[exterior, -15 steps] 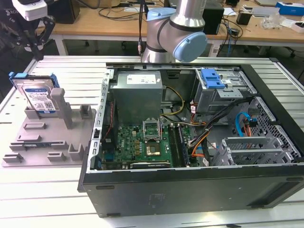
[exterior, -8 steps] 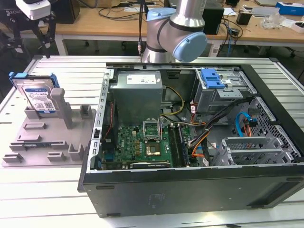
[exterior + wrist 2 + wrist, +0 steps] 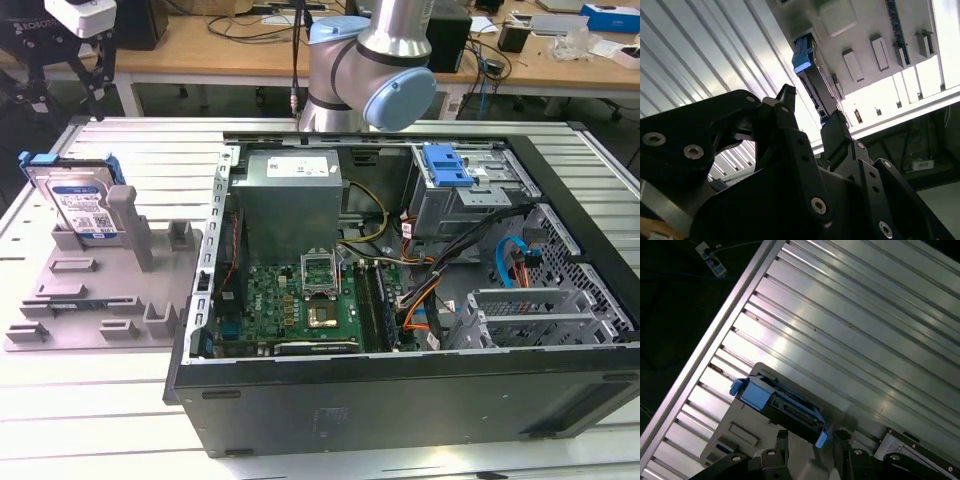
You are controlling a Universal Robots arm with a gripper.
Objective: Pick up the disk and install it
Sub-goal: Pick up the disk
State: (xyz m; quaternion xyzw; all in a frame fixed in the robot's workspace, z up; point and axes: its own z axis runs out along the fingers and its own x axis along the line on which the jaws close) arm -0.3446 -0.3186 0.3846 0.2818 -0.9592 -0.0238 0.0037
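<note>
The disk (image 3: pixel 78 200) stands on edge in the grey fixture (image 3: pixel 100 290) at the exterior view's left, its white-and-blue label facing out and its blue carrier frame around it. My gripper (image 3: pixel 92 90) hangs above it, apart from it. In both wrist views the disk (image 3: pixel 809 75) (image 3: pixel 782 405) lies beyond the black fingers (image 3: pixel 787 102), seen edge-on with its blue frame. The gripper (image 3: pixel 812 114) (image 3: pixel 811 452) is open, with a gap and nothing between its fingers.
An open computer case (image 3: pixel 400 400) lies on the slatted metal table (image 3: pixel 150 150) at the exterior view's right, showing the motherboard (image 3: pixel 300 300), power supply (image 3: pixel 290 200) and a drive bay with a blue latch (image 3: pixel 447 165). The table edge (image 3: pixel 725 325) runs close to the fixture.
</note>
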